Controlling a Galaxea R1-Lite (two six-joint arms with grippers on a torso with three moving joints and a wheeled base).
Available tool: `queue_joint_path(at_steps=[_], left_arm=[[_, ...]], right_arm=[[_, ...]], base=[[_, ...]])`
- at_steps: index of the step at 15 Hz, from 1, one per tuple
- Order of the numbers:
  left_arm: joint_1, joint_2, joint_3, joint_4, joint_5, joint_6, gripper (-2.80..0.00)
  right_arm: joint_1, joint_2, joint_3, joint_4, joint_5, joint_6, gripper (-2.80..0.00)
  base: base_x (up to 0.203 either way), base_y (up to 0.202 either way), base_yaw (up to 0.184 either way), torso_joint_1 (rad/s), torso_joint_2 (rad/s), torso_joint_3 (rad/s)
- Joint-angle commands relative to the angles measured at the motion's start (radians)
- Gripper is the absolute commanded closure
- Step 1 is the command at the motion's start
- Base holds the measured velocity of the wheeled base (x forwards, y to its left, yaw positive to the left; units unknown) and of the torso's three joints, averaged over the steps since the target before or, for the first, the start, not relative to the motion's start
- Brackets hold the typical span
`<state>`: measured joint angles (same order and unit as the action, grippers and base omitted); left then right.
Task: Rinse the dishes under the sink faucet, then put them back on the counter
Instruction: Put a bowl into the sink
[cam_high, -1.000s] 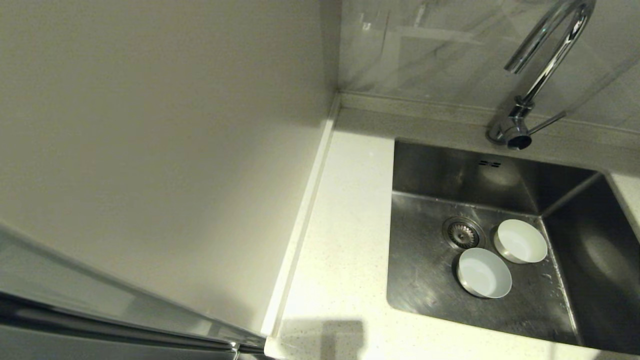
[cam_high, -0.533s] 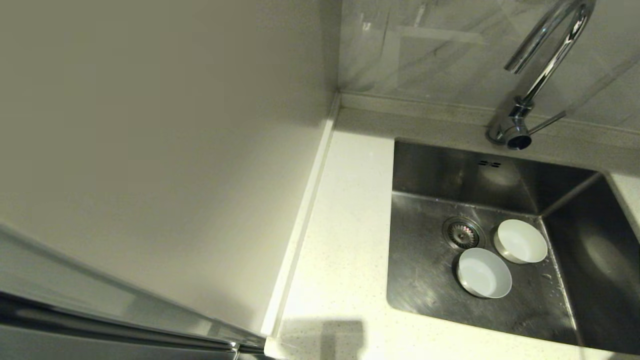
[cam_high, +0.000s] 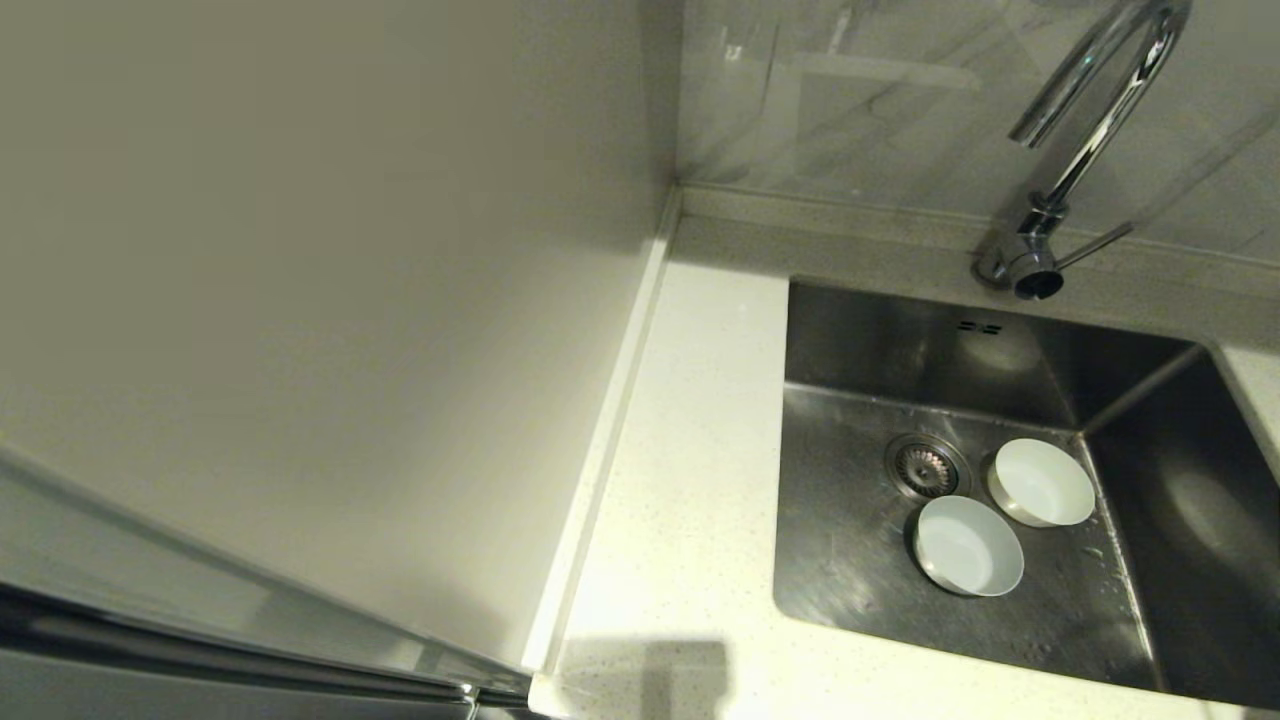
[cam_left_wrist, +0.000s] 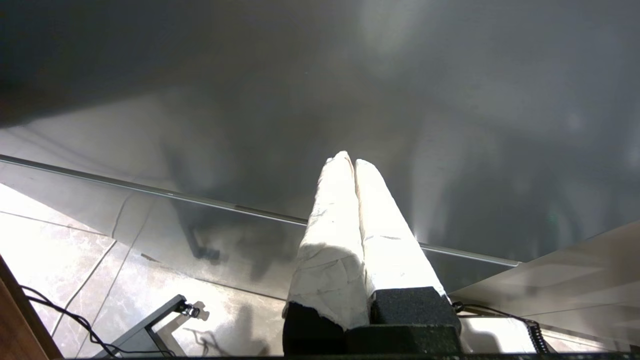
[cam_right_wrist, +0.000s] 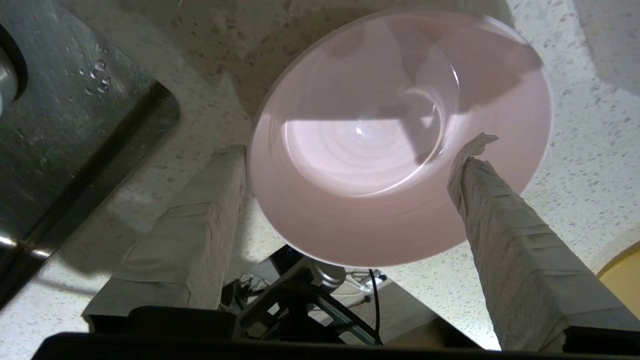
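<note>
Right jaws spread wide either side of the pink bowl (cam_right_wrist: 395, 135), one finger (cam_right_wrist: 505, 240) at its rim, over the speckled tabletop (cam_right_wrist: 590, 150), sink (cam_right_wrist: 65, 125) corner at ten o'clock. Left gripper (cam_left_wrist: 350, 162) pressed together, empty, parked. White bowl (cam_high: 1040, 482) and blue bowl (cam_high: 968, 546) in the basin.

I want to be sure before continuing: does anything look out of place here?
Only the pink bowl, inside the open right hand: it seems to jut over the counter edge. The white bowl and blue bowl sit upright in the sink.
</note>
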<state>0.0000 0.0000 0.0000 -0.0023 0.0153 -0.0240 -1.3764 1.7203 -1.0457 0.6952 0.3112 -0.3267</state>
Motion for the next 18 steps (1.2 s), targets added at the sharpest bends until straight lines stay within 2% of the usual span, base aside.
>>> queue_joint_path(at_steps=[1,6,9,15,18], left_arm=[[0.000,-0.003,0.000,-0.001,0.001,-0.001,0.00],[0.000,-0.003,0.000,-0.001,0.000,-0.001,0.00],[0.000,-0.003,0.000,-0.001,0.000,-0.001,0.00],[0.000,-0.003,0.000,-0.001,0.000,-0.001,0.00],[0.000,-0.003,0.000,-0.001,0.001,-0.001,0.00]], right_arm=[[-0.001,0.030,0.000,0.004,0.000,-0.002,-2.80],[0.000,0.033,0.009,0.004,0.003,-0.003,-2.80],[0.002,0.031,0.025,0.005,0.008,-0.050,-2.80],[0.002,-0.012,0.057,0.006,0.008,-0.069,-2.80],[0.002,-0.074,0.104,0.006,0.008,-0.103,-2.80]], base=[[0.000,0.000,0.000,0.000,0.00,0.000],[0.000,0.000,0.000,0.000,0.00,0.000],[0.000,0.000,0.000,0.000,0.00,0.000],[0.000,0.000,0.000,0.000,0.00,0.000],[0.000,0.000,0.000,0.000,0.00,0.000]])
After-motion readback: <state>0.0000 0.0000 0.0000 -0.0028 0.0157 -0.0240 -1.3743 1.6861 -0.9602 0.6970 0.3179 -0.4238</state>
